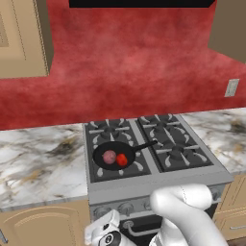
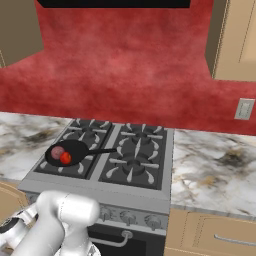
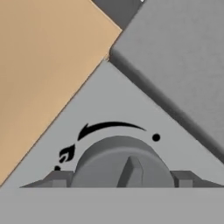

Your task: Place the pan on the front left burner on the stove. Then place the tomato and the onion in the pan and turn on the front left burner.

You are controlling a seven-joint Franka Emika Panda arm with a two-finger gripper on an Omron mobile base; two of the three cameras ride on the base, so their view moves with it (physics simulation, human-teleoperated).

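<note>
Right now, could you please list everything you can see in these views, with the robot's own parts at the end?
pan: one, black, on the front left burner, handle toward the stove's middle.
onion: one, dull pink-mauve, in the pan.
tomato: one, red-orange, in the pan beside the onion.
stove: one, grey steel, black grates, four burners, between two counter stretches.
knob: one close up, grey, ridge upright, flame mark and arrow above it.
counter: marbled white, both sides of the stove.
wall outlet: one, pale, on the red wall.
cabinets: tan, above and below the counter.
gripper: one, dark tips, open, either side of the knob.
</note>
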